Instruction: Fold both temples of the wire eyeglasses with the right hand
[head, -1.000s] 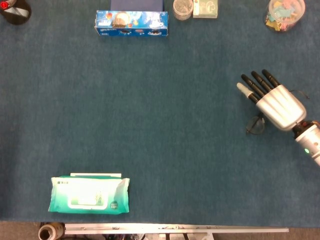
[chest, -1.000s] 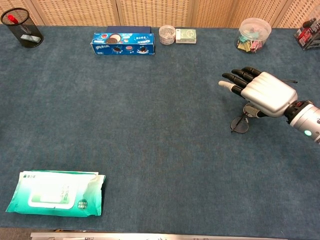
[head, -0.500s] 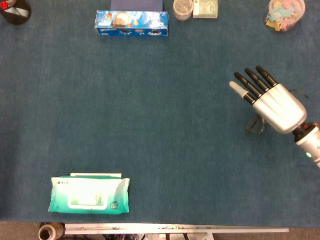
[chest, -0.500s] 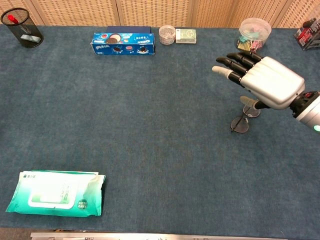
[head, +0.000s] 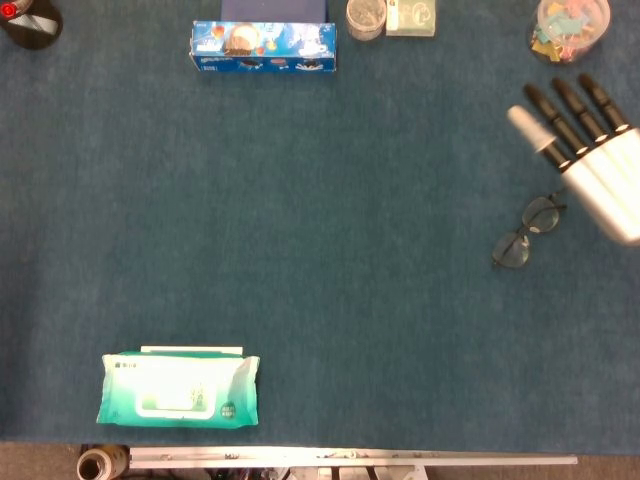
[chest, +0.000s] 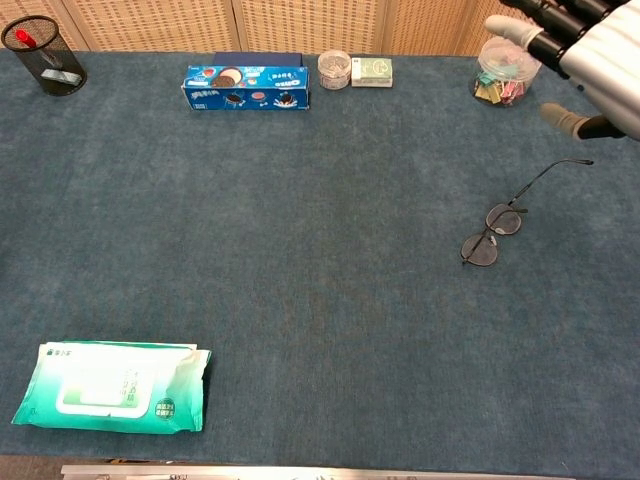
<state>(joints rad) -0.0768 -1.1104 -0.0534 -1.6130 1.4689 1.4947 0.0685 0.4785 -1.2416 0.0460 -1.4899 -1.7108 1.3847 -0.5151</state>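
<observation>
The wire eyeglasses (head: 527, 232) (chest: 497, 231) lie on the blue table cloth at the right, lenses toward the front. One thin temple sticks out straight toward the far right in the chest view. My right hand (head: 588, 152) (chest: 585, 50) hangs well above the table, up and to the right of the glasses, fingers stretched out and apart, holding nothing. It touches neither the glasses nor the cloth. My left hand shows in neither view.
A clear tub of coloured clips (chest: 508, 68) stands at the back right, just behind my raised hand. A blue biscuit box (chest: 246, 88), a small jar (chest: 334, 68) and a card pack (chest: 372, 70) line the far edge. A wet-wipes pack (chest: 110, 387) lies front left.
My right hand has lifted off the glasses and swung up and to the right, uncovering them. The glasses stay where they were.
</observation>
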